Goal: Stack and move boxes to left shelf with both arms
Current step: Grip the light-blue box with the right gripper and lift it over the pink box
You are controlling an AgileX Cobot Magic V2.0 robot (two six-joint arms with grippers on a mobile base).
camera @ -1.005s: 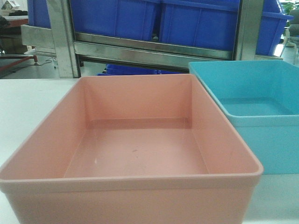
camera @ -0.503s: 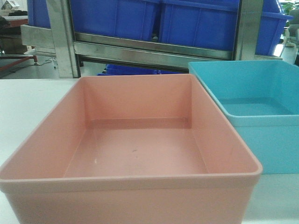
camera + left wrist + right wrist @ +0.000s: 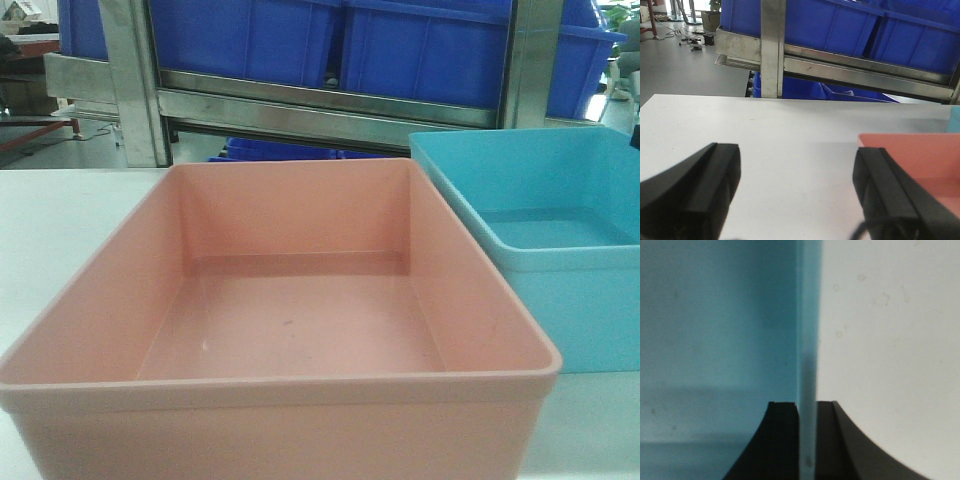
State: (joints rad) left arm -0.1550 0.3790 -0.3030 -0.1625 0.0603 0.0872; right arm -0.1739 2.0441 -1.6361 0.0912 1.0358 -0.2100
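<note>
The salmon pink box (image 3: 290,330) fills the front of the exterior view, open and empty on the white table. The light blue box (image 3: 545,250) stands close at its right, also empty. My right gripper (image 3: 807,440) is shut on the light blue box's thin side wall (image 3: 807,330), with one black finger inside the box and one outside. My left gripper (image 3: 797,182) is open over bare table, left of the pink box (image 3: 925,155); its right finger (image 3: 880,185) is near that box's corner. A steel shelf rack (image 3: 320,105) stands behind the table.
Dark blue bins (image 3: 420,50) sit on the rack behind the steel rail, and more lie below it (image 3: 790,87). A steel upright (image 3: 135,80) rises at back left. White table (image 3: 790,125) stretches left of the pink box. Grey floor lies beyond the table's far-left edge.
The light blue box has shifted slightly to the right. The pink box has not moved.
</note>
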